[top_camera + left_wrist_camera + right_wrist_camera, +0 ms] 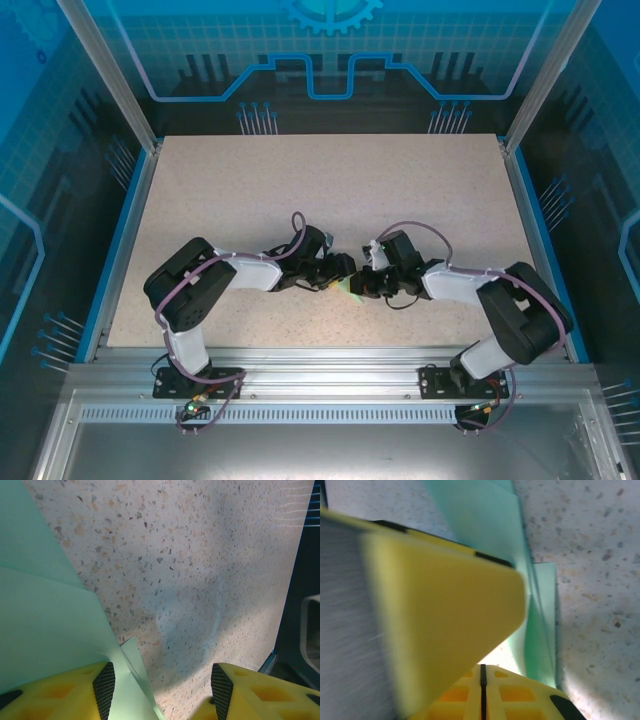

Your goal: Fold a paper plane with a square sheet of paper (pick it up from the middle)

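**Mid-fold: creasing the paper at the near middle of the table**

The sheet of paper [45, 630] is no flat square now. It lies on the speckled table [200, 555] in overlapping layers with at least one crease, and in the overhead view a small green patch of it shows between the two wrists. I judge this to be one of the middle folds, with no pointed dart formed yet.

The left gripper [162, 692] has its fingers spread about halfway, and bare table shows between the black pads. The paper lies under and beside its left finger, and a small folded corner pokes out next to that pad. Nothing is pinched.

The right gripper [482, 690] has its pads pressed together, so only a thin dark seam shows between them. A raised flap of paper stands just beside its tip (I cannot tell whether an edge is caught in the seam). A blurred yellow shape close to that lens hides the rest.

The next move probably calls for one arm to pin the layers while the other lays the flap over and presses along the crease, slowly enough not to drag the thin sheet.
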Controlling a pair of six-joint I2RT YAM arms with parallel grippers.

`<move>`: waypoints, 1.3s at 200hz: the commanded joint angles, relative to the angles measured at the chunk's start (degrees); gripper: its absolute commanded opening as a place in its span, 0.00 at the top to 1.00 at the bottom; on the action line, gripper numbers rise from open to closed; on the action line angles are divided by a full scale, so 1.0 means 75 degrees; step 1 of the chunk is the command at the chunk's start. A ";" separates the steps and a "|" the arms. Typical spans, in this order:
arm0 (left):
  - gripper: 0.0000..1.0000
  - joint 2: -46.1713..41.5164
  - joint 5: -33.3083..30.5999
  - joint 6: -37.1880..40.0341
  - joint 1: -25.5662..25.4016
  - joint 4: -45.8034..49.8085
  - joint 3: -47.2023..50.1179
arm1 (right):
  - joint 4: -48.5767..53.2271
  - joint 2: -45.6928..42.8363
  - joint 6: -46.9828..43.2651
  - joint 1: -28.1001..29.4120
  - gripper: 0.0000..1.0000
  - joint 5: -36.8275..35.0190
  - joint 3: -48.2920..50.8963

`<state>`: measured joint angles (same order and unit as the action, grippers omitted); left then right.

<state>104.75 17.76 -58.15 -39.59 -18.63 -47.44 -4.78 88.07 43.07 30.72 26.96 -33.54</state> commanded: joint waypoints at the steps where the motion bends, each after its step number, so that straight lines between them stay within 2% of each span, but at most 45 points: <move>1: 0.42 0.0390 -0.0106 0.0006 0.0041 0.0270 -0.0013 | -0.0465 0.0483 0.0458 0.0088 0.91 -0.0189 -0.0054; 26: 0.42 0.0377 -0.0083 0.0006 0.0042 0.0277 0.0002 | -0.0167 0.0690 0.0556 0.0012 0.92 -0.0463 0.0052; 54: 0.42 0.0365 -0.0127 0.0040 0.0044 0.0328 0.0020 | 0.0413 0.0412 0.0389 -0.0165 0.92 -0.0562 0.0411; 124: 0.42 0.0418 -0.0200 0.0078 0.0085 0.0469 0.0029 | 0.1718 -0.0117 -0.0472 -0.0246 0.91 -0.0204 0.0961; 178: 0.42 0.0436 -0.0088 0.0079 0.0082 0.0456 -0.0006 | 0.2391 -0.0462 -0.0674 -0.0241 0.91 -0.0722 0.0640; 219: 0.42 0.0436 0.0005 0.0123 0.0080 0.0481 -0.0044 | 0.2076 -0.1224 -0.0658 -0.0119 0.90 -0.0146 0.0174; 260: 0.42 0.0471 0.0047 0.0108 0.0080 0.0502 -0.0135 | 0.1080 -0.0606 -0.0075 0.0115 0.87 0.0127 -0.0224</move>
<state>105.12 18.59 -58.35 -39.48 -18.33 -47.94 7.25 80.40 39.86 30.33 25.80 -32.99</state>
